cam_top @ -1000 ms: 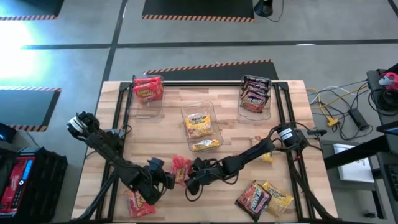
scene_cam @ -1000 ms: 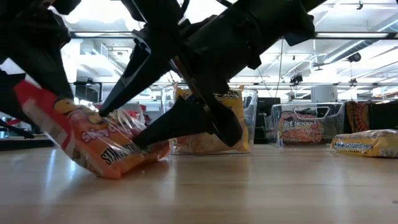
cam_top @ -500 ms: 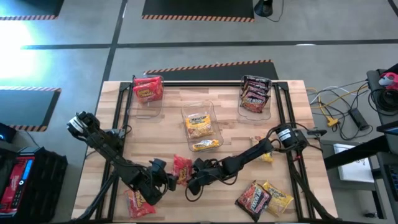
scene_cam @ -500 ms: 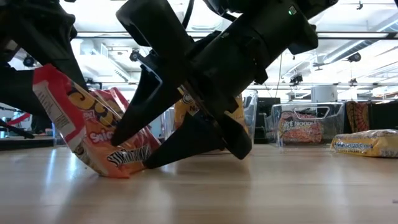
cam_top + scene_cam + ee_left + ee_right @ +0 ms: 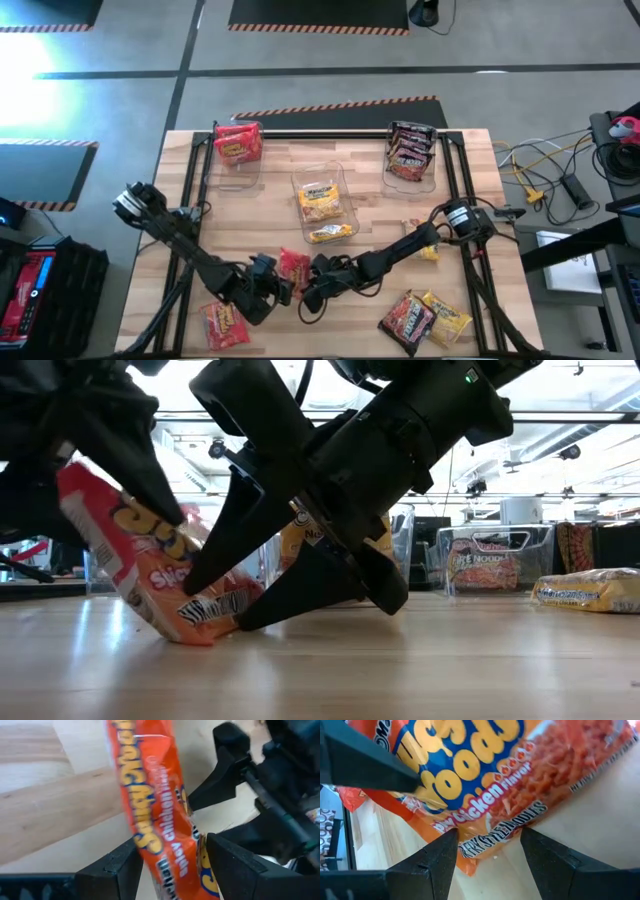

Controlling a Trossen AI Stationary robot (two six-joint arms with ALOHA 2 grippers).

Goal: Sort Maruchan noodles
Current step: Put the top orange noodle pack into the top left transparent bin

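An orange-red Maruchan noodles packet [image 5: 292, 268] stands tilted near the table's front middle, its lower end [image 5: 205, 625] on the wood. My left gripper [image 5: 272, 288] comes from the left and is part open around it. My right gripper [image 5: 305, 285] reaches in from the right, open. Its fingers [image 5: 300, 585] stand at the packet's lower end, and the packet's printed face [image 5: 470, 765] lies just beyond them. Another red packet [image 5: 225, 325] lies flat at the front left. My left gripper has the packet's two flat faces [image 5: 165, 845] between its two part-open fingers, with the packet edge-on in the gap. The fingers [image 5: 150, 475] slant down onto its upper part from above. The packet leans tilted, its lower end resting on the table.
Three clear bins stand at the back: red packets at the left [image 5: 237, 145], yellow ones in the middle [image 5: 322, 200], dark ones at the right [image 5: 410, 150]. A dark packet [image 5: 405, 318] and a yellow one [image 5: 447, 322] lie at the front right; another yellow one [image 5: 430, 252] lies beside the right arm.
My left gripper has moved toward the table's right, closer to the right gripper, and has turned somewhat. The packet has tipped more upright: its upper end has risen while its lower end has stayed on the table.
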